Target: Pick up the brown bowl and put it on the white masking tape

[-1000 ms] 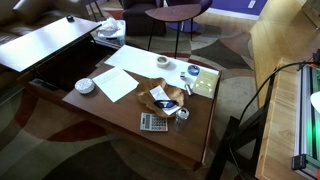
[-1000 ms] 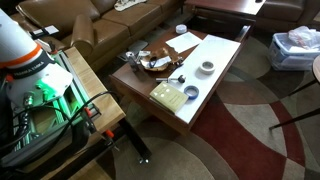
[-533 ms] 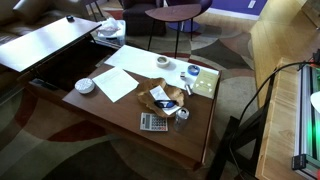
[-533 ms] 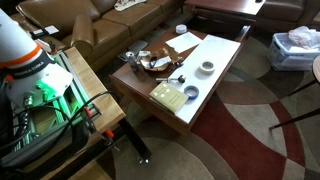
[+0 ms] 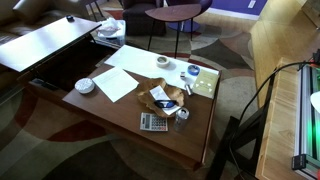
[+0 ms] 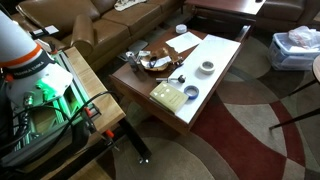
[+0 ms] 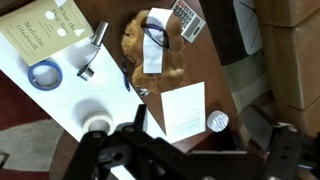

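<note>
The brown bowl [image 7: 158,47] sits near the middle of the wooden coffee table, with a white slip and a dark looped thing lying in it; it shows in both exterior views [image 5: 165,97] [image 6: 155,64]. The white masking tape [image 7: 97,123] [image 5: 163,62] [image 6: 206,68] lies on a large white sheet, apart from the bowl. My gripper [image 7: 190,160] hangs high above the table. Its dark fingers [image 7: 100,150] are spread apart with nothing between them. It touches nothing.
A calculator [image 7: 187,18] lies beside the bowl. A blue-and-white round roll [image 7: 43,75], a pale book [image 7: 45,30], a sheet of paper [image 7: 183,108] and a white round dish [image 7: 217,122] share the table [image 5: 120,110]. Sofas and chairs stand around.
</note>
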`<state>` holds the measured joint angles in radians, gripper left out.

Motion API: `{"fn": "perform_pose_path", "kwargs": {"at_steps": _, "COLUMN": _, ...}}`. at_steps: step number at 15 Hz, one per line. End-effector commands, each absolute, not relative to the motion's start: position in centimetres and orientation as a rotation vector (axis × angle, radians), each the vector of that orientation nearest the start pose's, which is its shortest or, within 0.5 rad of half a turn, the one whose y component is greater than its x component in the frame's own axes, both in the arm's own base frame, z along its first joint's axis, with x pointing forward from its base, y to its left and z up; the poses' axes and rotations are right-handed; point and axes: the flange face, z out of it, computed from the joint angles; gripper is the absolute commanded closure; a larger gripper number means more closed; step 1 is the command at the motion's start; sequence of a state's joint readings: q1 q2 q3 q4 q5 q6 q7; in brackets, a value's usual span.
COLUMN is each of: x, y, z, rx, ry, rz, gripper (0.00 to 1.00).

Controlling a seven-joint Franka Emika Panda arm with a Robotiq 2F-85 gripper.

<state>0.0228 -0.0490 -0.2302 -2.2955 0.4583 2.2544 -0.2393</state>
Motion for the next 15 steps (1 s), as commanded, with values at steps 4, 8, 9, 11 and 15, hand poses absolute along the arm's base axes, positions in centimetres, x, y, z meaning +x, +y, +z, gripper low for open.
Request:
{"fn": "perform_pose_path", "kwargs": {"at_steps": 4, "x": 53.1, "y": -13.8, "z": 31.3, "rx": -2.773, "ry": 0.547, "rz": 0.017, "gripper": 0.00}}
{"fn": "perform_pose_path", "kwargs": {"at_steps": 8, "x": 54.4, "y": -15.6, "z": 28.9, "rx": -2.768, "ry": 0.632, "rz": 0.075, "gripper": 0.00}}
{"fn": "perform_pose_path", "kwargs": {"at_steps": 9, "x": 54.5, "y": -15.5, "z": 29.1, "rx": -2.766, "ry": 0.635, "rz": 0.077, "gripper": 0.00}}
{"fn": "perform_pose_path", "kwargs": {"at_steps": 11, "x": 54.7, "y": -15.8, "z": 27.9, "rx": -2.740, "ry": 0.652, "rz": 0.121, "gripper": 0.00}}
{"fn": "perform_pose_path", "kwargs": {"at_steps": 15, "x": 54.8, "y": -17.8, "z": 21.6, "rx": -2.616, "ry": 0.731, "rz": 0.296, "gripper": 0.00}}
